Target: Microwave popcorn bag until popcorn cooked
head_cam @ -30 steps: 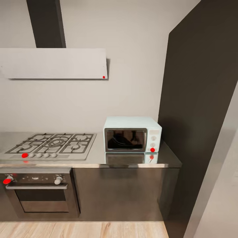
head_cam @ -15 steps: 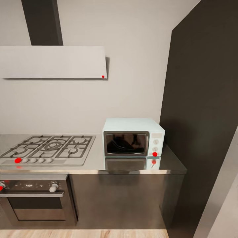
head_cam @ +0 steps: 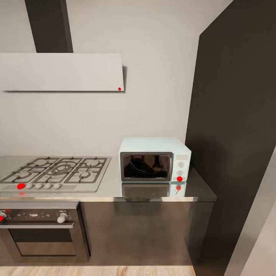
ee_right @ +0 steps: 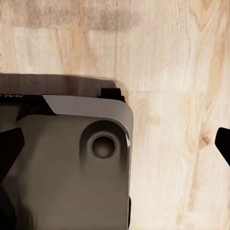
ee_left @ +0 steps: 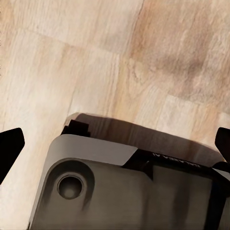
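Observation:
The pale mint-blue microwave (head_cam: 153, 159) stands on the grey countertop (head_cam: 111, 188) at its right end, against the wall. Its dark glass door is shut and a red light glows by the lower knob. The popcorn bag and the popcorn are out of view. My left gripper (ee_left: 115, 146) hangs open over the wooden floor (ee_left: 96, 57), its black fingertips (ee_left: 8, 146) far apart at the picture's edges. My right gripper (ee_right: 117, 143) is open the same way above the floor, and nothing is between its fingertips (ee_right: 223, 142).
A steel gas hob (head_cam: 57, 170) lies left of the microwave, under a flat white hood (head_cam: 61, 72). A black oven (head_cam: 38, 230) sits below the hob. A tall dark cabinet (head_cam: 234, 134) walls off the right. My grey base (ee_left: 124, 191) lies under both grippers.
The head camera moved a little closer and to the right during the first half second, then stayed still. The things in the kitchen have not moved.

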Robot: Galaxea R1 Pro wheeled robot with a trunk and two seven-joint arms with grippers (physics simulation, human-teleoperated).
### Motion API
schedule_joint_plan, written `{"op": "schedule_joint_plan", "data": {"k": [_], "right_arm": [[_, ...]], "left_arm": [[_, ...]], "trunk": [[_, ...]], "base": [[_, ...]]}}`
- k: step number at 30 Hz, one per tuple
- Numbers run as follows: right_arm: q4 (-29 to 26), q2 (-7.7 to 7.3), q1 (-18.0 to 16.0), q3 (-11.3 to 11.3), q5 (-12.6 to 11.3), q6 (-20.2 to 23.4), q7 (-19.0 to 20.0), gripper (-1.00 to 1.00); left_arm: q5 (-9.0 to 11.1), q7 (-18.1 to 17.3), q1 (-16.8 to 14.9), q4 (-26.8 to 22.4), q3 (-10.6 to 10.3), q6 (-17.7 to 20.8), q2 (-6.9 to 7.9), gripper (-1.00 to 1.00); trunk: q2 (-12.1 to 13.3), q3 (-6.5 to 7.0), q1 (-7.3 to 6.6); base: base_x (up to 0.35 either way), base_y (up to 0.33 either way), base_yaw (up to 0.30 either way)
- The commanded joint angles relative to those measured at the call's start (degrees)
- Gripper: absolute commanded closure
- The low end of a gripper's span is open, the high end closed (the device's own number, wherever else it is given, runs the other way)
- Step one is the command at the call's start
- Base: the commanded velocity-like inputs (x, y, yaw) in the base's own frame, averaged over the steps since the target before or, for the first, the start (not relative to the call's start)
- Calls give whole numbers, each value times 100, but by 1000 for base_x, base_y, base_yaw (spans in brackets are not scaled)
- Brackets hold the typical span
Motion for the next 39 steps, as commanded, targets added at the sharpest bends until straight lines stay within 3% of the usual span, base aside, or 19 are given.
{"op": "schedule_joint_plan", "data": {"k": [1,28,31,33,34,39], "right_arm": [[13,-3,-11,-47,61,7,-3,-100],[-165,-29,-22,-27,123,-111,15,-100],[-1238,59,-24,-30,99,-117,53,-100],[-2451,261,-24,-21,87,140,118,-100],[-4050,601,-25,-9,82,1036,516,-100],[-6409,760,-25,3,61,2549,1723,-100]], "left_arm": [[59,-23,-3,4,-48,-4,1,-100],[15,-26,-3,4,-48,-18,-7,-100],[15,-23,-3,4,-48,-41,-7,-100],[17,-23,-3,4,-48,-57,-6,-100],[16,-23,-3,4,-46,-64,0,-100],[15,-28,-3,4,-47,-72,-1,-100]], "trunk": [[-5,-7,0],[-5,-7,0],[-5,-7,0],[-5,-7,0],[-5,-7,0],[-5,-7,0]], "base": [[0,0,0],[0,0,53],[0,0,0],[0,0,0],[0,0,0],[0,0,0]]}}
